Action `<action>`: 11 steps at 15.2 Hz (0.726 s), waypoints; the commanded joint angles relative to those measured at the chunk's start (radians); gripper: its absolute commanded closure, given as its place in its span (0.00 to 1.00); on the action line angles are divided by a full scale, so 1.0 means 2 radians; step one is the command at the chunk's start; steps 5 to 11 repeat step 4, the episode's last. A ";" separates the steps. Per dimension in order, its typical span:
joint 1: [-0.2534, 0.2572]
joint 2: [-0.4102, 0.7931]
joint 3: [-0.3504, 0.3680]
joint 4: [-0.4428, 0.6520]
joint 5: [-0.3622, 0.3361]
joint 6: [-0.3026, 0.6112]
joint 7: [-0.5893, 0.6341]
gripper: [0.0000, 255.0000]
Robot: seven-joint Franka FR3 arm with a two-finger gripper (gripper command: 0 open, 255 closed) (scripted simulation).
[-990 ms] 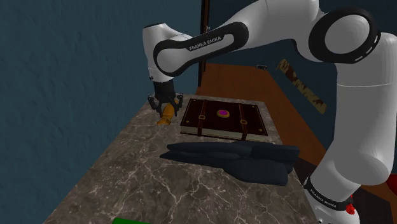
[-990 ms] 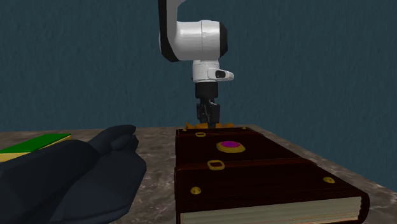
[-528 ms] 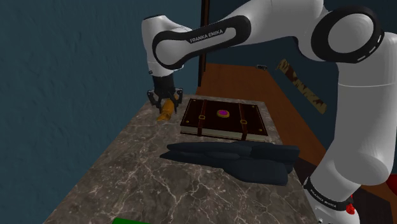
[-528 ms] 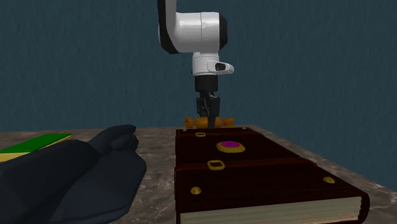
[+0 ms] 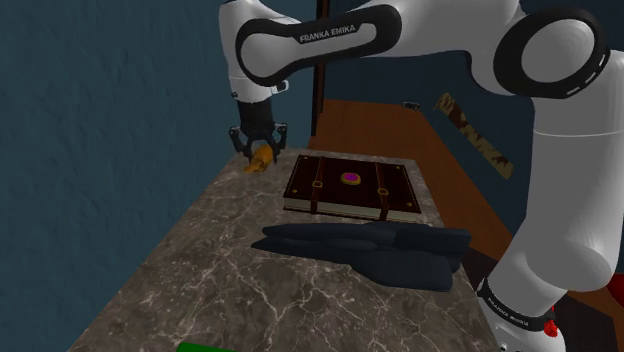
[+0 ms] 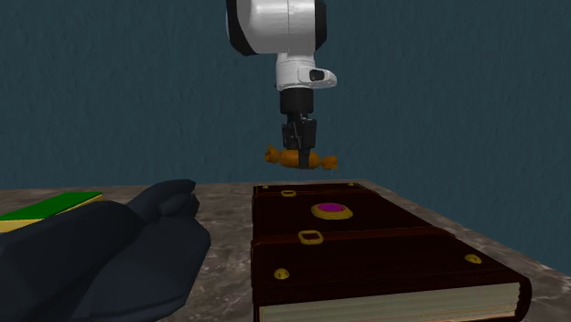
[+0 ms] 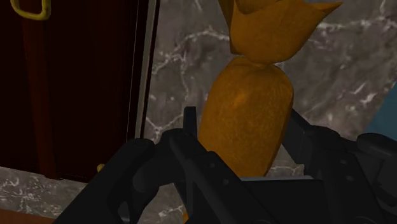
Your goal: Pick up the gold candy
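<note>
Gold candy [image 6: 299, 159] was squeezed between my two black fingers, so my pincer [image 6: 298, 144] was clamped tight on its fat middle, with the twisted wrapper ends poking out either side. It hung in the air, clear of the marble counter [image 5: 210, 280], just past the far end of the dark brown book [image 6: 366, 247] with the purple gem on its cover.

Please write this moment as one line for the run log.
claw: shut on gold candy | gold candy: in air above marble table | brown book: lying on marble table | phase: lift
</note>
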State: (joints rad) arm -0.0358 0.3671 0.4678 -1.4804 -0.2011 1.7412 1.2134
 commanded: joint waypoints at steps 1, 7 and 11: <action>0.001 0.000 0.000 0.014 0.000 -0.014 -0.002 1.00; 0.002 0.000 0.001 0.022 0.001 -0.022 -0.002 1.00; 0.002 0.000 0.001 0.022 0.001 -0.022 -0.002 1.00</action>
